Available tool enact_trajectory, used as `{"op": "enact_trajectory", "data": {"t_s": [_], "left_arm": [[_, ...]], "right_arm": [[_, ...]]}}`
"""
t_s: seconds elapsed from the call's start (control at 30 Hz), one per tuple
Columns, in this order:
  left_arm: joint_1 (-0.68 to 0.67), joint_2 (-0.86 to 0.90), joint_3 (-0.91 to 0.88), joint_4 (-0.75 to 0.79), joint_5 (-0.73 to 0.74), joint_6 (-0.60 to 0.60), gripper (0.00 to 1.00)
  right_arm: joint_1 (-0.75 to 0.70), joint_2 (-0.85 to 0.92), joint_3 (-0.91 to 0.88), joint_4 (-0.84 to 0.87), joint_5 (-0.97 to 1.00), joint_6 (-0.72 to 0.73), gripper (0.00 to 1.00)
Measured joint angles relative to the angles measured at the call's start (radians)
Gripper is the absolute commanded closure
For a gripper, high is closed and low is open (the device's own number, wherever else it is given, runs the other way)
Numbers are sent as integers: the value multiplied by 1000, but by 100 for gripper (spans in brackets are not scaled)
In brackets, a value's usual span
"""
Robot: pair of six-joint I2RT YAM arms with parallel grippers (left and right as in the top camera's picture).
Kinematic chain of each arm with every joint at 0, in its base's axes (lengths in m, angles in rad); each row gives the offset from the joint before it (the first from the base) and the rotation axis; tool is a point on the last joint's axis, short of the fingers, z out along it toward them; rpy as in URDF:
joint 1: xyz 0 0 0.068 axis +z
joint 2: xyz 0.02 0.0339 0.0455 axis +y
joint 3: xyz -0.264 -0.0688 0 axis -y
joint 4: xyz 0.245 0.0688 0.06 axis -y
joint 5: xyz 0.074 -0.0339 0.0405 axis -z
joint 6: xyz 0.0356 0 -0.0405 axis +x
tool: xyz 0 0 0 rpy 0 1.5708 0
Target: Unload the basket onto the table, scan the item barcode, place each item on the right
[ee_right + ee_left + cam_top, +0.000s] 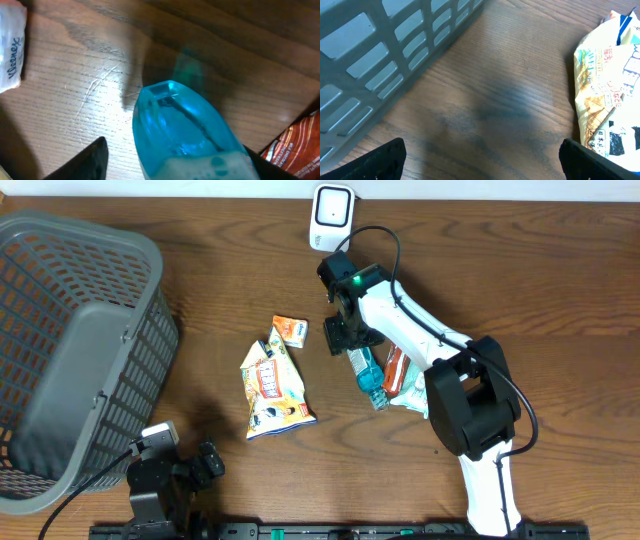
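The blue bottle (367, 377) lies on the counter (200, 300) between the right pincer's (350, 342) released jaws, not yet clamped, its long axis slanting away from the scanner (332, 215), far nearer this arm than the left.

**Clutter on the brown wooden table (560, 300)**

A grey slotted plastic basket (60, 380) sits at the left edge. Near the middle lies a crumpled yellow-and-white snack bag (275, 390), with a small orange-and-white packet (290, 330) just beside its far end. A red foil pouch (397, 368) lies right of centre.
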State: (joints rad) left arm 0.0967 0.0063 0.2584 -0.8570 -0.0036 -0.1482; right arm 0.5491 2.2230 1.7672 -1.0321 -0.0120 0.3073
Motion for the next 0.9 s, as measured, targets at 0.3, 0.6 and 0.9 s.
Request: {"op": "enact_trajectory", "data": {"t_s": [0.3, 0.6, 0.9], "left_arm": [[0, 0, 0, 0, 0, 0, 2], [0, 0, 0, 0, 0, 0, 2], [0, 0, 0, 0, 0, 0, 2]], "right_arm": [[0, 0, 18, -12, 6, 7, 6], [0, 0, 62, -42, 5, 12, 6], [-9, 0, 71, -89, -8, 14, 1]]}}
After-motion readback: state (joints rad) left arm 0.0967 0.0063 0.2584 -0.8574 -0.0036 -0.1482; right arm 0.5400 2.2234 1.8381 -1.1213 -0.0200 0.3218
